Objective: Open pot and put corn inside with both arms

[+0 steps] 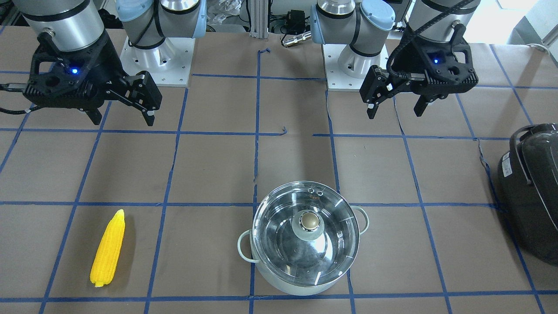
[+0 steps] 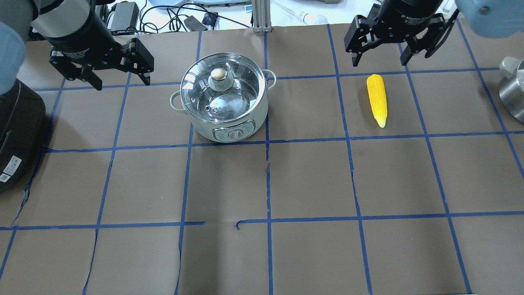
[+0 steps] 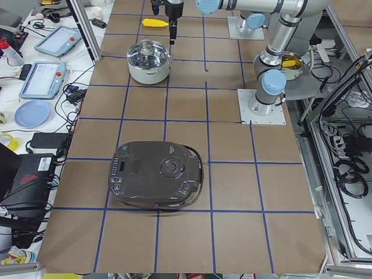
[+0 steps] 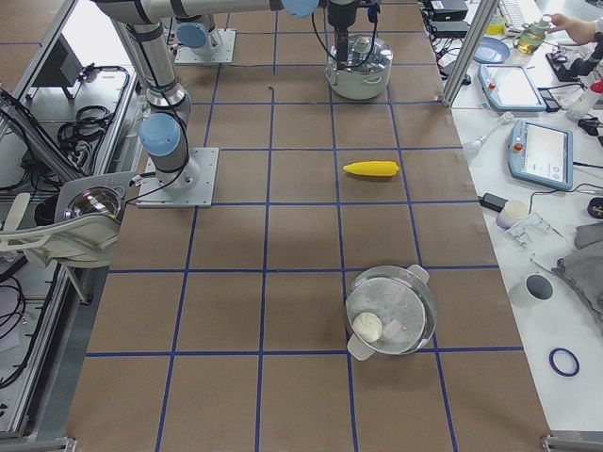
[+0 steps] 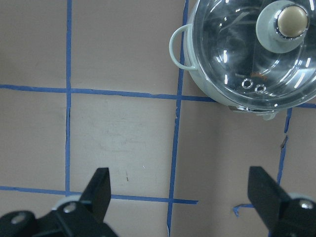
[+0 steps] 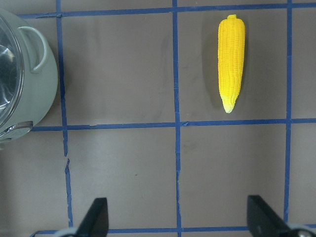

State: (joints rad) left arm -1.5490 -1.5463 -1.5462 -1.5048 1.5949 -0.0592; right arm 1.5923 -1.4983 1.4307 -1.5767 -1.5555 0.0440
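The pot (image 2: pixel 223 102) stands at the far middle-left of the table with its glass lid (image 2: pixel 235 96) on and the beige knob (image 2: pixel 218 74) up. The corn (image 2: pixel 376 99) lies flat to its right, tip pointing toward the robot. My left gripper (image 2: pixel 121 80) hovers open and empty to the left of the pot. Its wrist view shows the pot (image 5: pixel 252 54) ahead and to the right of the open gripper (image 5: pixel 180 190). My right gripper (image 2: pixel 379 61) hovers open and empty short of the corn's tip. Its wrist view shows the corn (image 6: pixel 231 61) ahead and to the right.
A large dark grey appliance (image 2: pixel 16 131) sits at the table's left edge, close to my left arm. A second steel pot (image 2: pixel 511 94) stands at the right edge. Blue tape lines grid the brown table (image 2: pixel 311 180).
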